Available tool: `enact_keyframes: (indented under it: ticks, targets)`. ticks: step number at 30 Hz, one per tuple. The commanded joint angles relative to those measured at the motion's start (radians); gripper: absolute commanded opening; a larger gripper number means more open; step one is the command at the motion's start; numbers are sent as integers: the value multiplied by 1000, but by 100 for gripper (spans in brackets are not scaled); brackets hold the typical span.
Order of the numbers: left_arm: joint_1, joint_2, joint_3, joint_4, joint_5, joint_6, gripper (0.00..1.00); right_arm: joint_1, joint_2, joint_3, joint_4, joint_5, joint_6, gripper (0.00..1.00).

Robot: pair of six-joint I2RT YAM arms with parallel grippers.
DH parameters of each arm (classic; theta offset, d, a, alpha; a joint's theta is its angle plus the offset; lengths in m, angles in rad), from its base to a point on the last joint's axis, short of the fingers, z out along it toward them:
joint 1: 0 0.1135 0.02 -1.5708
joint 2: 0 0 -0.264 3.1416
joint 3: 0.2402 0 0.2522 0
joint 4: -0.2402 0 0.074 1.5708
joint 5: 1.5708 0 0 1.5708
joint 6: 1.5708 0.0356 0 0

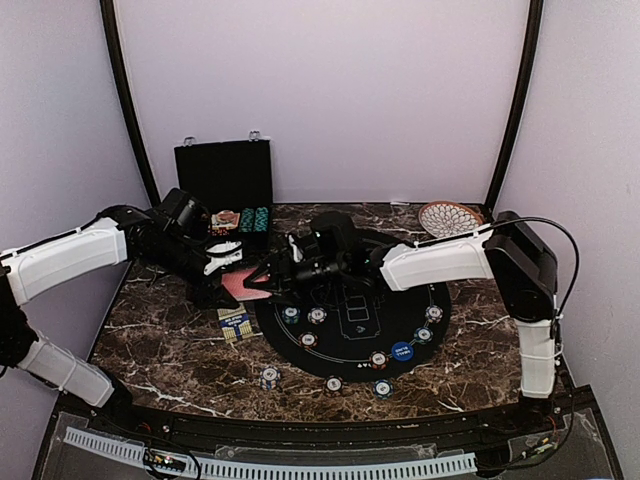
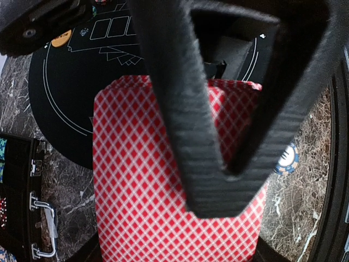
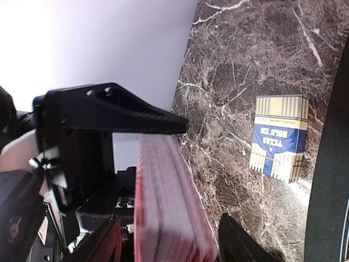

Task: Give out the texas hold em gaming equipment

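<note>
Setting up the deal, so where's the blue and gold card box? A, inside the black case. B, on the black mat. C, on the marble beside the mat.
C: the card box lies on the marble table, just beside the black mat.

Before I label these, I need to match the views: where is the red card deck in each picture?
Top external: deck left of centre, at the left edge of the mat.
Left wrist: deck back-up, filling the lower centre.
Right wrist: deck edge-on, at bottom centre.
Shared landmark: the black mat, centre in top external, upper left in left wrist, right edge in right wrist.
</note>
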Motion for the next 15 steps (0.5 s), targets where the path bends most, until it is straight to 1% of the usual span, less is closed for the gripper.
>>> enact_keyframes:
  ticks: [1,3,5,7,8,9,10,11,13,15]
  targets:
    - [-26,-14,42,-26,3,-13,0,-8,21,39,64,-37,13,49]
    - [-36,-7,47,-38,-6,-10,0,-9,22,34,78,-39,23,40]
    - [-44,-2,49,-42,-20,-7,0,-10,20,19,97,-40,33,33]
    - [-48,1,48,-46,-26,-1,3,-14,17,1,119,-42,46,27]
    - [-50,5,49,-47,-28,4,10,-16,14,-7,130,-43,54,24]
    - [-52,8,51,-48,-32,6,32,-17,13,-12,138,-44,57,22]
    - [-54,14,54,-49,-34,7,46,-18,14,-14,141,-45,58,19]
    - [-53,16,59,-50,-35,6,72,-18,16,-13,144,-46,61,17]
    - [-55,23,69,-44,-31,0,95,-18,21,-11,150,-51,66,15]
    - [-56,31,81,-37,-19,-6,98,-18,25,-11,164,-57,76,14]
